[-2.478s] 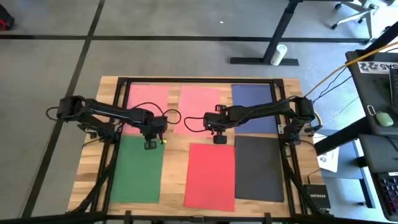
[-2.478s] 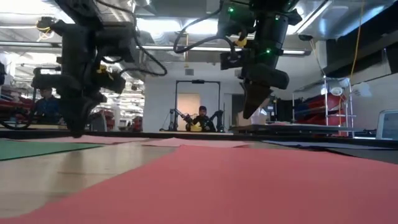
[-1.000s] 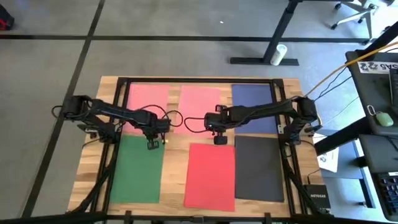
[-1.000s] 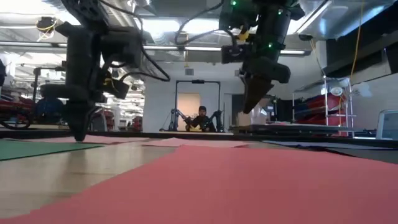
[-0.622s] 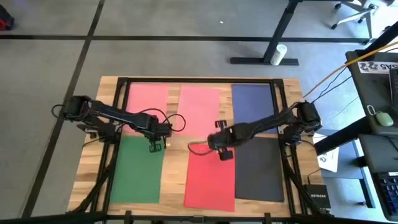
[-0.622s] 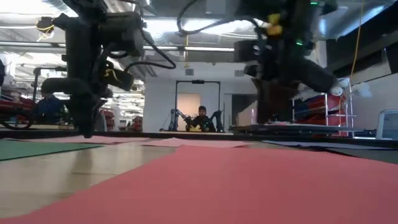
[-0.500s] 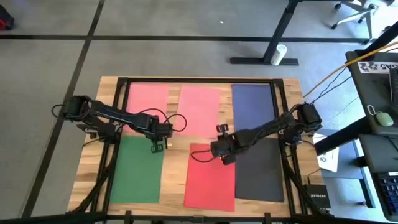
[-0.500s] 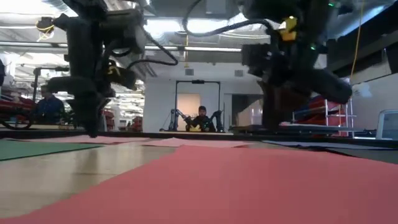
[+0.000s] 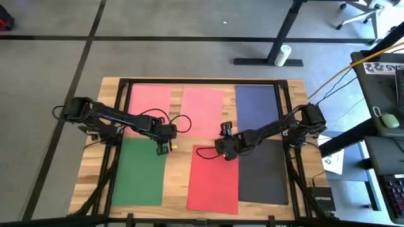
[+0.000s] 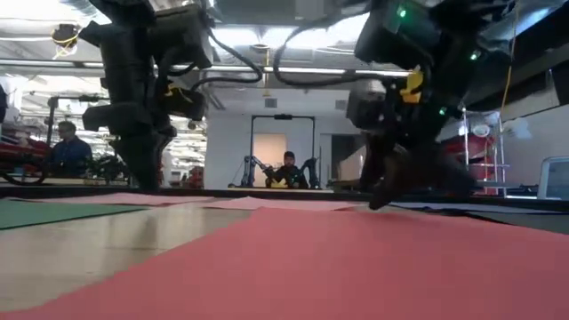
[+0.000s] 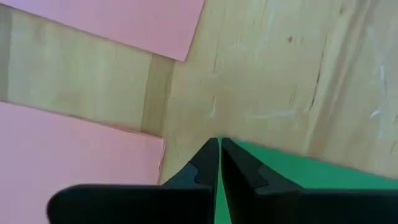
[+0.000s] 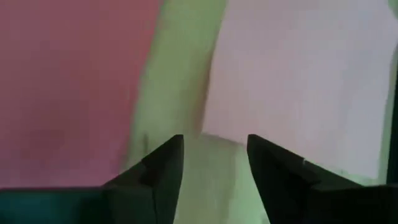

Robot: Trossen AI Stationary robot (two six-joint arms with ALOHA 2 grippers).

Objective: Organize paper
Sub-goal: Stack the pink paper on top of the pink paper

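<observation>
Six sheets of paper lie flat on the wooden table: pink point(image 9: 150, 101), a second pink point(image 9: 203, 110) and navy point(image 9: 257, 107) in the far row, green point(image 9: 139, 171), red point(image 9: 213, 181) and dark grey point(image 9: 264, 171) in the near row. My left gripper point(image 9: 160, 150) is shut and points down at the green sheet's far right corner point(image 11: 261, 163). My right gripper point(image 9: 227, 153) is open and low over the gap between the rows, at the middle pink sheet's near right corner, with the red sheet point(image 12: 68, 81) off to one side. My left gripper comes from above with its shut fingertips point(image 11: 211, 152) at the green sheet's far edge, by the far right corner. I cannot tell whether the tips touch the sheet. The sheet lies flat on the table.
A black frame point(image 9: 202, 81) runs along the table's far edge and sides. The arm bases stand at the left point(image 9: 76, 110) and right point(image 9: 309, 116) edges. Bare wood point(image 9: 180, 148) shows between the rows. People show in the room beyond point(image 10: 286, 169).
My right gripper has swung toward the table's near edge and has come down low over the gap between the rows, by the middle pink sheet's near right corner. My left gripper has shifted slightly toward the table's right along the green sheet's far edge. The sheets have stayed where they were.
</observation>
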